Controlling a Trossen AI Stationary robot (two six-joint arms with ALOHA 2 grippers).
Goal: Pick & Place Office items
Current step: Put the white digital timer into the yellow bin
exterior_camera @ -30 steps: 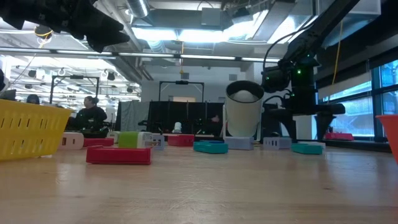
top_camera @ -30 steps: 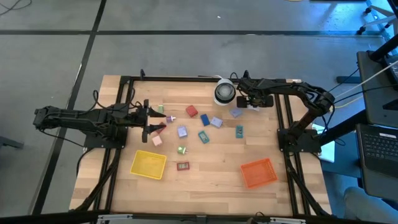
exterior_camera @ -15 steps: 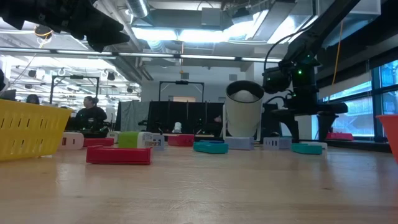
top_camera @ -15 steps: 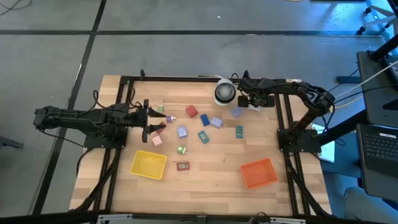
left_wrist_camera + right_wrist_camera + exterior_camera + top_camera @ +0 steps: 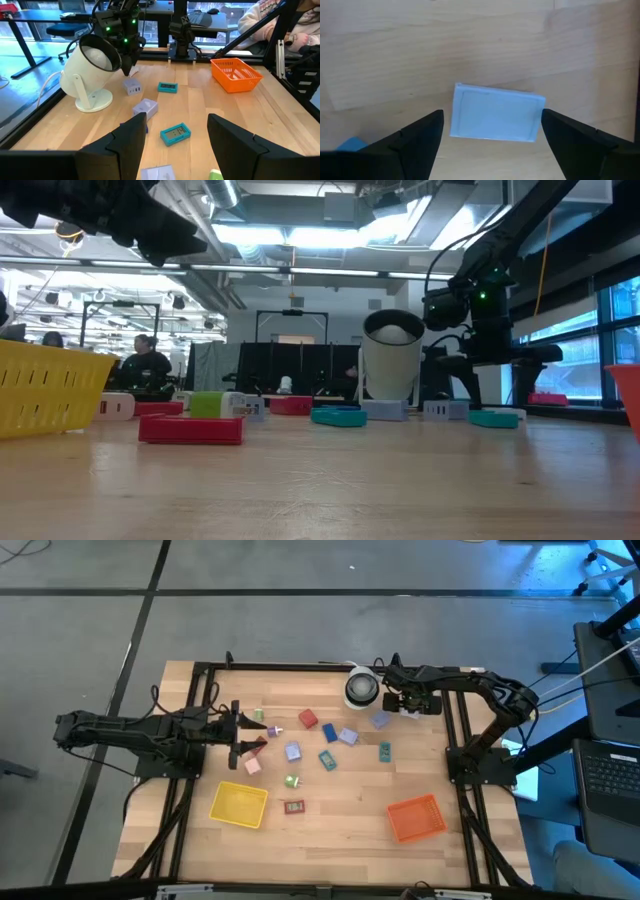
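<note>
We use the white lamp (image 5: pixel 361 689) as our landmark: the yellow tray (image 5: pixel 239 804) sits well to its left and toward the table's front edge, and from above we see nothing in it; the orange tray (image 5: pixel 415 817) sits toward the front right and looks just as bare. Between them the office items (image 5: pixel 327 759) lie scattered on the wood in front of the lamp. The left gripper (image 5: pixel 240 735) hangs far left of the lamp, its fingers partly open over the nearest pieces. The right gripper (image 5: pixel 386 702) hovers just right of the lamp, fingers wide. The right wrist view shows a pale blue block (image 5: pixel 496 112) lying flat between them, untouched. The left wrist view shows two teal pieces (image 5: pixel 176 133) with small display faces; we cannot read them.
</note>
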